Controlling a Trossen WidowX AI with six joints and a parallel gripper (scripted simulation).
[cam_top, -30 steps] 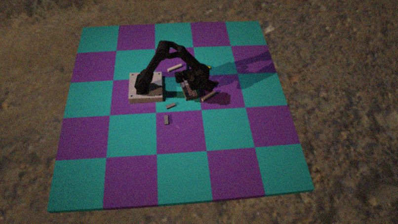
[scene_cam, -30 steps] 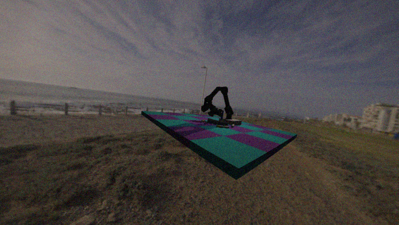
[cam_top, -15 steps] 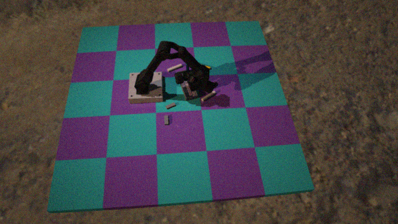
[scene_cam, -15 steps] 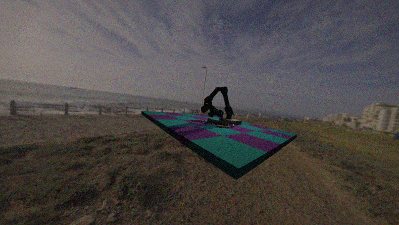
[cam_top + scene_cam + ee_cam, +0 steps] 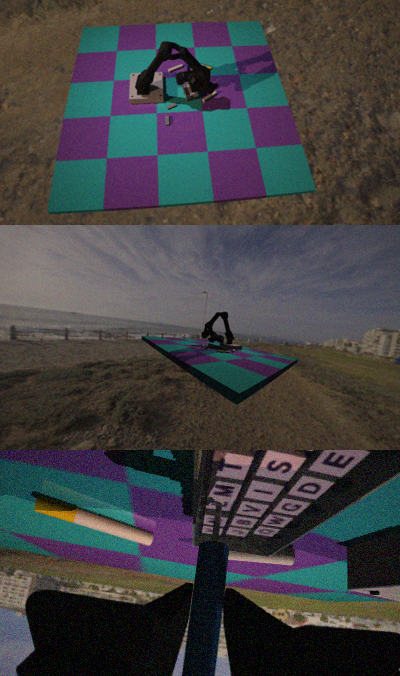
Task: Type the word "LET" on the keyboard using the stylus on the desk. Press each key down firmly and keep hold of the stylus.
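blue stylus stands between the dark fingers of the gripper, which pinch it from both sides. its thin dark tip reaches over the keyboard, at the end where the key labels look small; whether it touches a key i cannot tell. the t, s and e keys lie at the other end of the rows that show. to one side of the keyboard rests a yellow-ended stick, and just behind it, partly hidden, a pale stick. another stick lies near the keyboard's other side. two small blocks, one tilted and one straighter, sit apart from it. past the keyboard, the arm rises from its pale base. beyond the teal and purple board stand a fence and a lamp post.
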